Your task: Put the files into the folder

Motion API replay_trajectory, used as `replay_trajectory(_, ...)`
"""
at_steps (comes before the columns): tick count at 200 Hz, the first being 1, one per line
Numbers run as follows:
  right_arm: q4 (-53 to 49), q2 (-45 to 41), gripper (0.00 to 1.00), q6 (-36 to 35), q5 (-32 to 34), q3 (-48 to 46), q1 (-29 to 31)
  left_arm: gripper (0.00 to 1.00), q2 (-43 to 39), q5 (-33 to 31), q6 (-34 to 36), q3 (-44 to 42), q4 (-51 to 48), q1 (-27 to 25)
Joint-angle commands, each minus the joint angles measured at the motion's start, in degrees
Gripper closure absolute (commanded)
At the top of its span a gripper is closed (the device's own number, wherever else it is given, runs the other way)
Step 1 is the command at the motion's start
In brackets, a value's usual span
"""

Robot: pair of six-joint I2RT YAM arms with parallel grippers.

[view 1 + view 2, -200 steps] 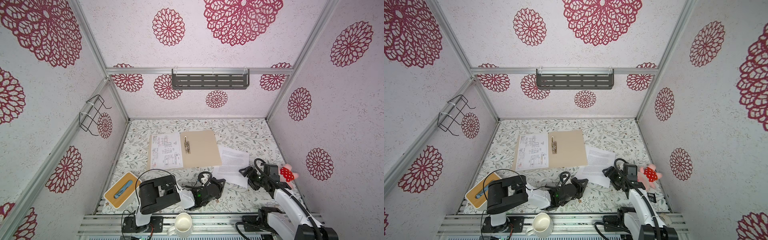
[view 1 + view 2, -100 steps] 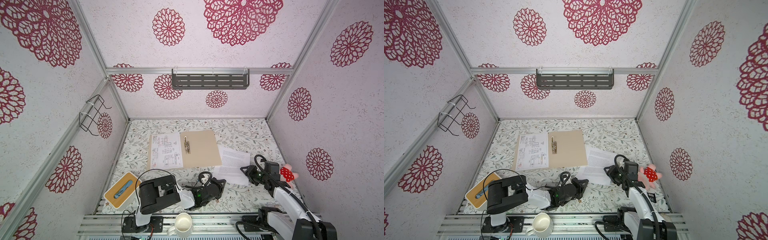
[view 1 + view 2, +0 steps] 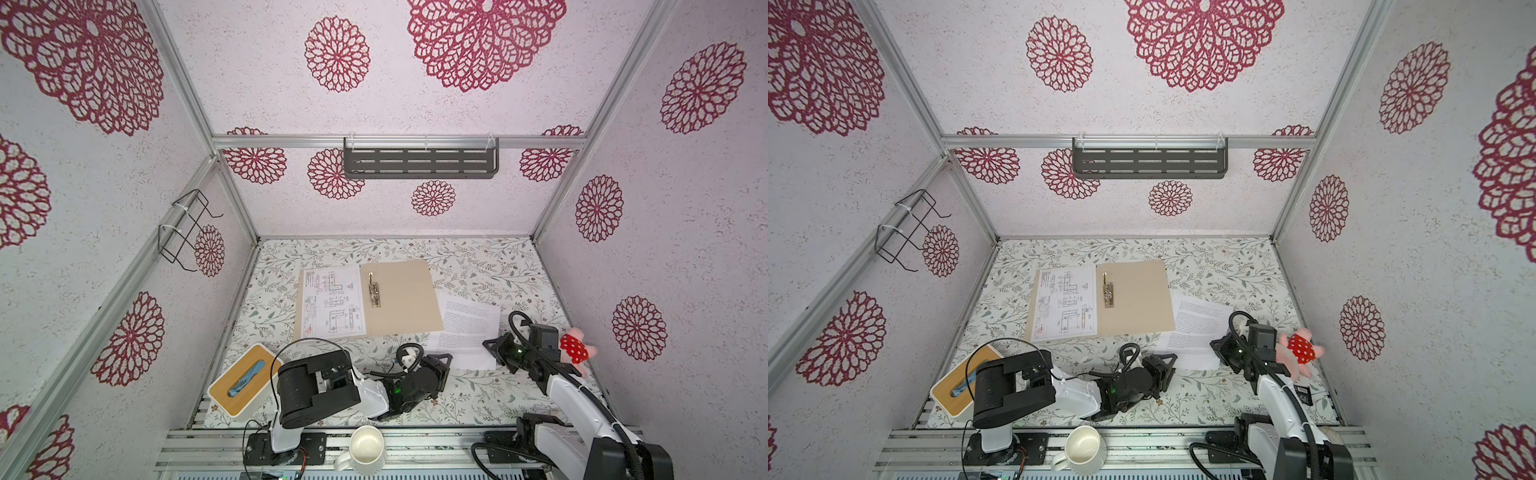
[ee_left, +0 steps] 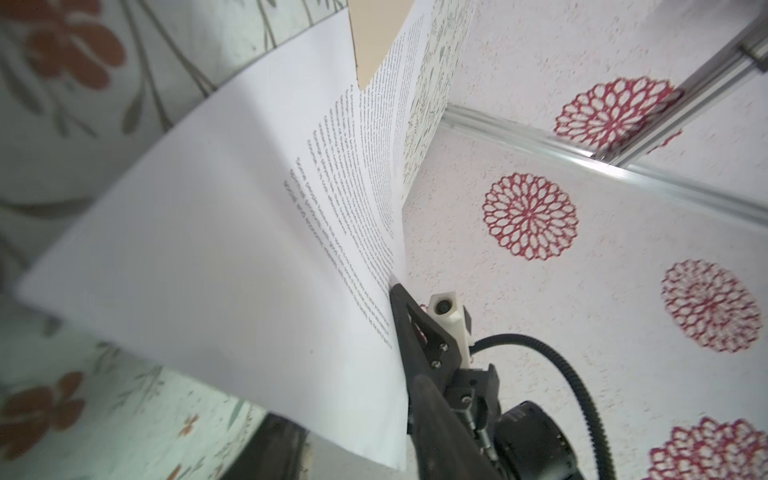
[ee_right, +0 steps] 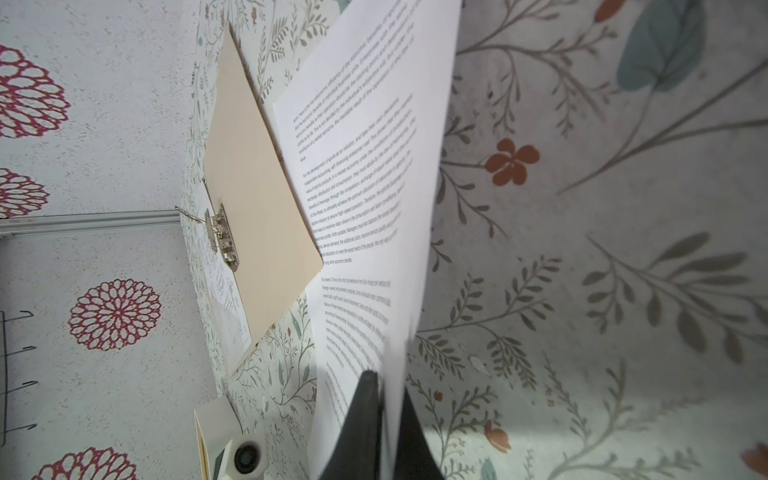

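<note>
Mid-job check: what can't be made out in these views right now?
- Left gripper, both top views: too small and dark to tell open or shut, or touching the text sheet.
- Right gripper, right wrist view: fingertips blurred, partly behind the sheet's edge.
- Folder, top views: one half covered by the drawing sheet.

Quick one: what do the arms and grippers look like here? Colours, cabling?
Left arm and right arm: white links, black joint housings. Black cables loop at each wrist. Left gripper and right gripper: black, with triangular open-frame fingers. A green light glows on each wrist.
</note>
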Motion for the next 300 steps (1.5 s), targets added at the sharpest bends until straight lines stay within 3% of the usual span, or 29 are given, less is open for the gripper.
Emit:
replay_trajectory(1, -3.5, -0.7, 0.91, -2.3, 1.7, 3.1, -0.5, 0.47, -3.1, -0.2, 0.5, -1.2, -2.1, 0.7)
replay_trajectory(59, -4.7, -0.6, 0.89, -2.1, 1.2, 3.9, -0.7, 0.43, -3.8, 2.3, 1.6, -0.4, -3.7, 1.9)
replay_trajectory(104, -5.0, -0.6, 0.97, -2.5, 1.1, 4.1, -0.7, 0.40, -5.8, 2.5, 2.7, -0.7, -5.4, 2.3)
replay_trajectory(147, -6.5, -1.2, 1.00, -3.2, 1.6, 6.0, -0.7, 0.27, -12.0, 2.1, 5.8, -1.2, -13.4, 2.8)
replay_trajectory(191, -11.9, -2.6, 1.00, -5.0, 4.3, 11.5, -0.8, 0.01, -19.8, 3.0, 9.3, -0.1, -26.2, 4.8)
replay_trajectory(196, -12.4, -2.7, 1.00, -5.1, 4.6, 12.1, -0.8, 0.02, -20.8, 3.3, 10.0, 0.4, -28.1, 5.2)
replay_trajectory(227, -15.4, -2.2, 1.00, -6.1, 5.5, 17.1, -0.7, 0.02, -26.7, 5.6, 14.6, 1.9, -38.5, 9.5)
replay_trajectory(262, -17.5, -0.1, 1.00, -6.7, 6.3, 25.3, -0.3, 0.02, -31.6, 12.6, 21.7, 2.6, -46.3, 18.5)
replay_trajectory(300, -18.0, 8.1, 1.00, -6.8, 7.4, 36.8, 5.0, 0.02, -33.9, 16.7, 32.6, 8.3, -61.3, 28.2)
